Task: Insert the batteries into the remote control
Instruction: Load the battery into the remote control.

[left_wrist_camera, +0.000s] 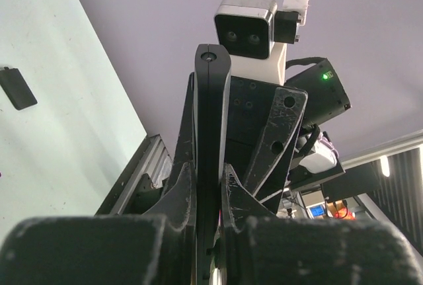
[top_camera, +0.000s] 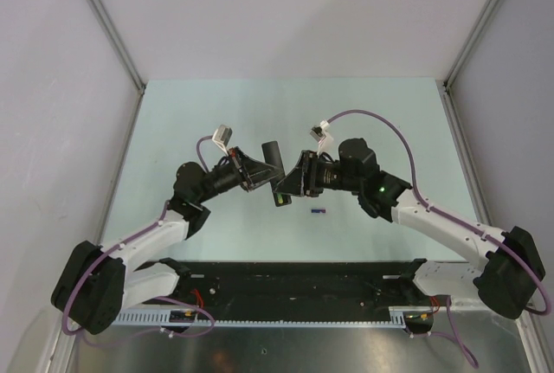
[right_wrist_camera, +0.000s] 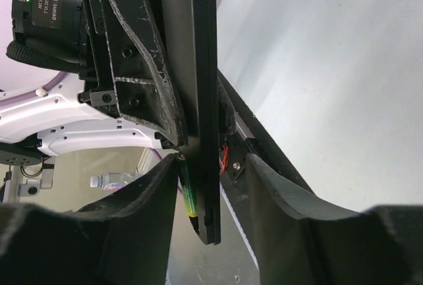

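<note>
Left hand point(left_wrist_camera: 208, 189) is clenching the slim black rectangular remote control point(right_wrist_camera: 198, 86) by its middle. It's holding it up off the pale green surface point(top_camera: 190, 113), edge-on to both wrist cameras. The remote's long axis is running crosswise between the two hands, with the arm-base end pointing in between the right hand's fingers point(right_wrist_camera: 149, 219).

Right hand is released. Its jaws are standing apart and straddling the remote's arm-base end, one finger on each side. There's a clear gap on one side, so it isn't clamping anything I can see.

Small green cylindrical battery point(right_wrist_camera: 188, 196) is sitting against one broad face of the remote, at the arm-base end, between that face and the right hand's finger on that side. Its long axis is lying parallel to the remote's.

My read is that the next move is hinging on that. The battery is already lined up lengthwise, so it's needing a sideways press into the face, not a slide along it. Right hand is the nearer one, and left is only fixturing. Can't tell whether the battery is seated in the recess, because the remote is edge-on.

Small blue-purple cylindrical battery point(top_camera: 318, 211) is lying on the surface near the remote's arm-base end, nothing touching it. A flat black rounded-rectangular piece point(top_camera: 271, 154), probably the cover, is lying on the surface on the remote's far side.
</note>
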{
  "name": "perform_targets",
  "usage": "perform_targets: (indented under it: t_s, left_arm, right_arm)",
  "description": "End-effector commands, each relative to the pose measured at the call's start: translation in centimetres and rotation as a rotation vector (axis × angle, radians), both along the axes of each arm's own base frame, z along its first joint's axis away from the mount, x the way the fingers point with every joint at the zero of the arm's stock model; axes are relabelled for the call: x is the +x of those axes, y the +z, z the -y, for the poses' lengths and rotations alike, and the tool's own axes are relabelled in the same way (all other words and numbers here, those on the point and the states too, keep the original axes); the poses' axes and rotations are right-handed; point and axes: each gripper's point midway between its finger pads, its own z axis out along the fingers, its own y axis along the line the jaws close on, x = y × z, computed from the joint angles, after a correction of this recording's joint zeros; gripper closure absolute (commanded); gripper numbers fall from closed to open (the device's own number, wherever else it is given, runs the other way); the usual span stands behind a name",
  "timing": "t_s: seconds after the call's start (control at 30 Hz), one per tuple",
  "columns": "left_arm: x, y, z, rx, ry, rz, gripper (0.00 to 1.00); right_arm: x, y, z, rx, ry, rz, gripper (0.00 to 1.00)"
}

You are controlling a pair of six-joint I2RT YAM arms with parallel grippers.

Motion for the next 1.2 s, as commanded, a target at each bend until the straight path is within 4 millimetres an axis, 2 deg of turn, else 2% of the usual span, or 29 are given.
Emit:
perform_targets:
  t_s: [0.0, 0.17, 0.33, 0.4, 0.43, 0.47, 0.6, 0.63, 0.67, 0.7, 0.73, 0.83, 0.93, 1.17]
  left_arm:
    - [-0.9, 3.2, 0.0, -0.057, -0.025, 0.077, 1.0]
    - [-1.0, 3.5, 0.1, -0.062, -0.028, 0.085, 1.0]
    - [-1.1, 4.0, 0.0, -0.068, -0.025, 0.094, 1.0]
    - [-1.2, 4.3, 0.0, -0.072, -0.028, 0.103, 1.0]
    - [-1.2, 4.4, 0.0, -0.073, -0.031, 0.107, 1.0]
    - [-1.2, 4.5, 0.0, -0.074, -0.029, 0.11, 1.0]
    - [-1.3, 4.5, 0.0, -0.072, -0.031, 0.115, 1.0]
    - [-1.3, 4.4, 0.0, -0.07, -0.031, 0.115, 1.0]
    - [-1.3, 4.0, 0.0, -0.066, -0.029, 0.107, 1.0]
    - [-1.2, 3.8, 0.0, -0.063, -0.029, 0.106, 1.0]
    - [-1.2, 3.5, 0.1, -0.059, -0.028, 0.1, 1.0]
    - [-1.1, 2.8, 0.1, -0.047, -0.022, 0.092, 1.0]
    - [-0.8, 2.2, 0.0, -0.038, -0.012, 0.082, 1.0]
    - [-0.4, 1.8, 0.1, -0.031, -0.004, 0.068, 1.0]
  right_arm:
    - [0.2, 0.7, -0.2, 0.02, 0.002, 0.036, 0.55]
    - [0.1, 0.3, -0.3, 0.006, 0.0, 0.036, 0.71]
    - [0.1, -0.6, -0.5, -0.015, 0.001, 0.021, 0.8]
    - [-0.1, -0.5, -0.7, -0.011, 0.009, 0.02, 0.88]
    - [0.0, -0.7, -0.7, -0.014, 0.012, 0.013, 0.96]
    - [-0.1, -0.9, -0.8, -0.016, 0.016, 0.009, 1.0]
    - [-0.3, -1.1, -1.0, -0.02, 0.022, 0.004, 1.0]
    - [-0.4, -1.0, -1.0, -0.017, 0.023, 0.004, 0.99]
    - [-0.4, -0.9, -1.0, -0.014, 0.025, 0.001, 0.89]
    - [-0.4, -0.8, -1.0, -0.01, 0.026, -0.001, 0.78]
    - [-0.3, -0.6, -0.9, -0.003, 0.02, -0.006, 0.59]
    - [-0.2, 0.2, -0.5, 0.012, -0.003, 0.004, 0.42]
    - [0.0, 1.0, 0.0, 0.025, -0.021, 0.011, 0.35]
    - [-0.3, 1.9, 1.1, 0.025, -0.027, 0.043, 0.32]
